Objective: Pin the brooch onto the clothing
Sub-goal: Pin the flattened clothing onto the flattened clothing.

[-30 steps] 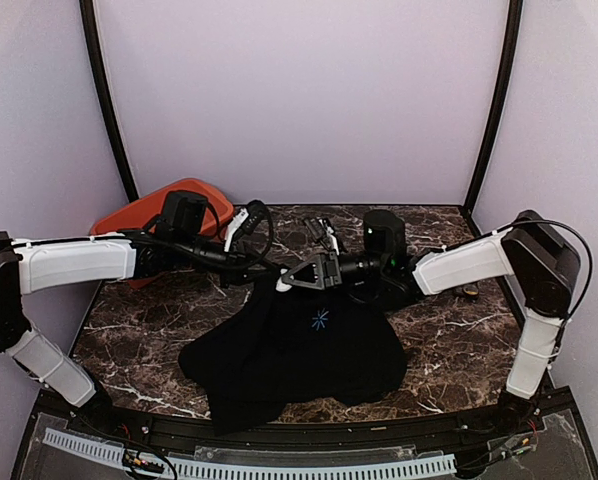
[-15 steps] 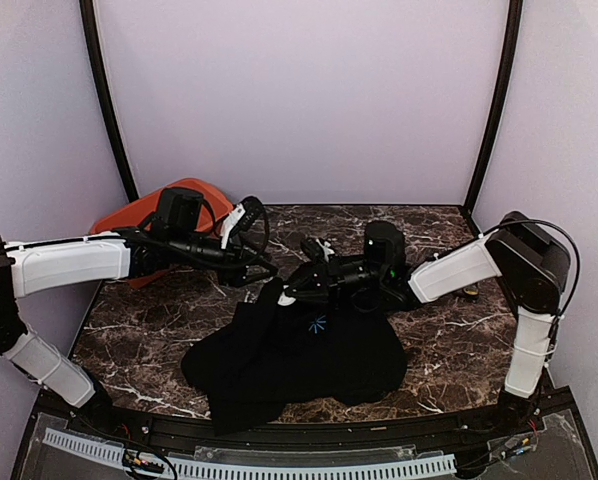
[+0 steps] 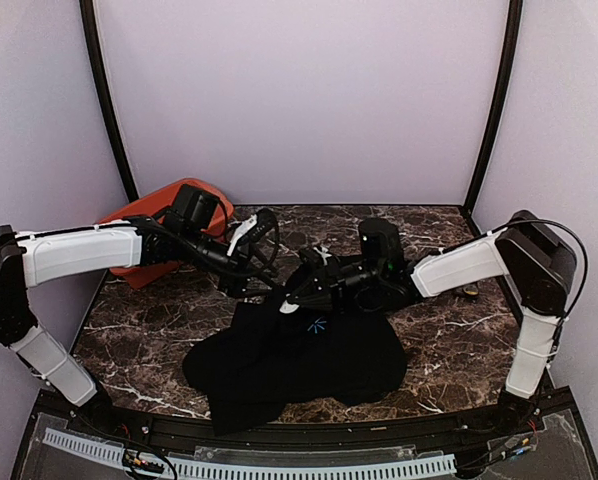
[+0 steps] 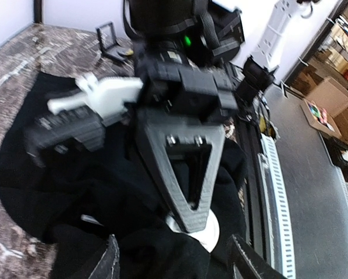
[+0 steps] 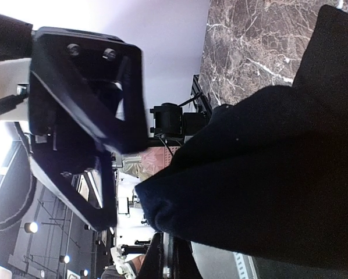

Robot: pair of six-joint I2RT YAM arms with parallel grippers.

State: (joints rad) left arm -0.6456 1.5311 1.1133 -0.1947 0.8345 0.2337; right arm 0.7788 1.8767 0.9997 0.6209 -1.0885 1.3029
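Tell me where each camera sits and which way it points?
Top: fixed above and behind the bases, looking down on the table and shirt; left arm and right arm show.
Left wrist: on the left arm, facing the right gripper over the shirt; own fingers at the bottom.
Right wrist: on the right arm, facing the left gripper past a shirt fold; own fingers unclear.
Shared: all show the shirt; wrist views face each other.

Matt cloth T-shirt [image 3: 309,355], smooth marble-look table [image 3: 441,345].
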